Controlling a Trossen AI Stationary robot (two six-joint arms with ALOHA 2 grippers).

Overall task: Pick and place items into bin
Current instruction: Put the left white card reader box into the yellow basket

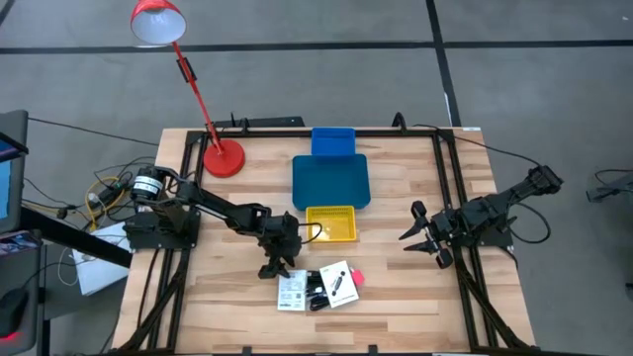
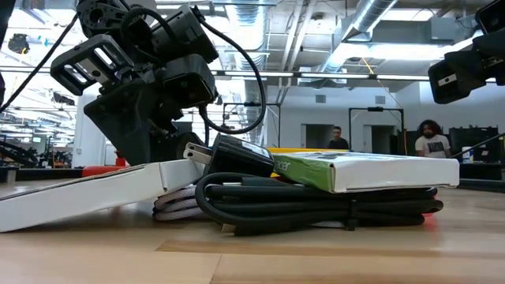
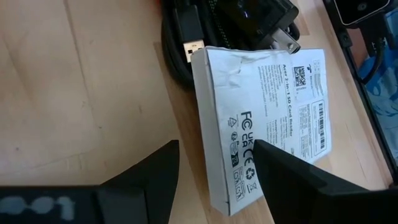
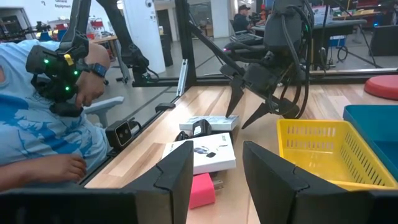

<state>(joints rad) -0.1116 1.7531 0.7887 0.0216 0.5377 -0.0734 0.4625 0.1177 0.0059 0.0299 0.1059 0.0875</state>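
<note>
Both fingers of the left gripper (image 1: 271, 267) stand spread apart, just above the table, with nothing between them; in the left wrist view one finger (image 3: 146, 177) shows beside the long edge of a white printed box (image 3: 264, 118) and the other finger lies over its printed face. This box (image 1: 292, 291) is the left one of the small heap of items near the front edge of the wooden table (image 1: 198, 307). Just beside it lie a coiled black cable (image 2: 316, 207) with a black plug (image 2: 237, 156), then a second white box (image 1: 338, 284) that rests tilted on the cable, and a pink-red piece (image 1: 357, 278) at the right end of the heap. From the low camera the second box shows a green side (image 2: 308, 170). Behind the heap, toward the middle of the table, stands the yellow basket (image 1: 331, 223), and behind that a blue tray (image 1: 330, 181) and a smaller blue bin (image 1: 333, 141). The left arm reaches from its base at the left side across the table, bent down at the wrist so that the gripper points to the heap. The right gripper (image 1: 423, 241) waits at the right side of the table, well apart from the items, with its fingers open and empty. A red lamp (image 1: 225, 158) stands at the back left. A person in a blue shirt (image 4: 37, 112) sits beyond the front edge of the table.
</note>
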